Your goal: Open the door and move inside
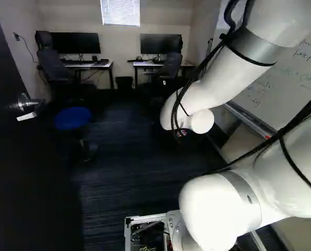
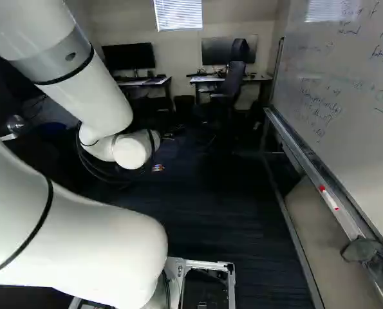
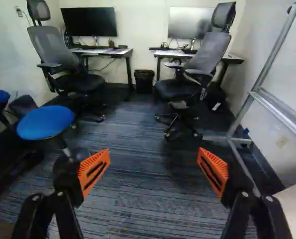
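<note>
At near left, your dark door (image 1: 30, 175) stands open, silver lever handle (image 1: 31, 103) jutting out; your orange-padded fingers (image 3: 94, 172) are spread wide.

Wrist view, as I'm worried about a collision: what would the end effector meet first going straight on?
Probably the carpet, short of the black bin, though depth is unclear.

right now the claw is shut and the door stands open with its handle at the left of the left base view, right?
No, the claw is open: the wrist view shows its orange-padded fingers wide apart. The door does stand open, with its handle at the left of the left base view.
</note>
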Available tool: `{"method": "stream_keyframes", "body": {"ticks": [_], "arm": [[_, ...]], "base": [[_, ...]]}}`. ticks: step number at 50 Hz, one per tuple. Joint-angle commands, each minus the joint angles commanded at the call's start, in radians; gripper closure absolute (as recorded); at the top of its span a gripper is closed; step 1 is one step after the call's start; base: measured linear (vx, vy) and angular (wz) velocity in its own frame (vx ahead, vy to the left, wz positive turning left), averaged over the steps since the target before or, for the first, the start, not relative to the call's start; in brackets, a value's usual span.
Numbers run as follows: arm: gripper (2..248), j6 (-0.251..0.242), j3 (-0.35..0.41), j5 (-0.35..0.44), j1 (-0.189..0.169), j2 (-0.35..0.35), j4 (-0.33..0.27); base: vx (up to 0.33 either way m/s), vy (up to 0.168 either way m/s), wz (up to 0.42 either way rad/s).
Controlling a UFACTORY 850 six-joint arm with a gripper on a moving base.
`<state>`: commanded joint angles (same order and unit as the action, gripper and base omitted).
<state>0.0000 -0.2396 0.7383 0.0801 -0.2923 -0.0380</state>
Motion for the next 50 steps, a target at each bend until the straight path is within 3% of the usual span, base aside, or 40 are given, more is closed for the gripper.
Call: {"method": "stream_keyframes", "body": {"ticks": [50], "arm": [[3,0.0,0.0,0.0,0.0,0.0,0.0]], "base": [[0.203,0.006,-0.01]]}}
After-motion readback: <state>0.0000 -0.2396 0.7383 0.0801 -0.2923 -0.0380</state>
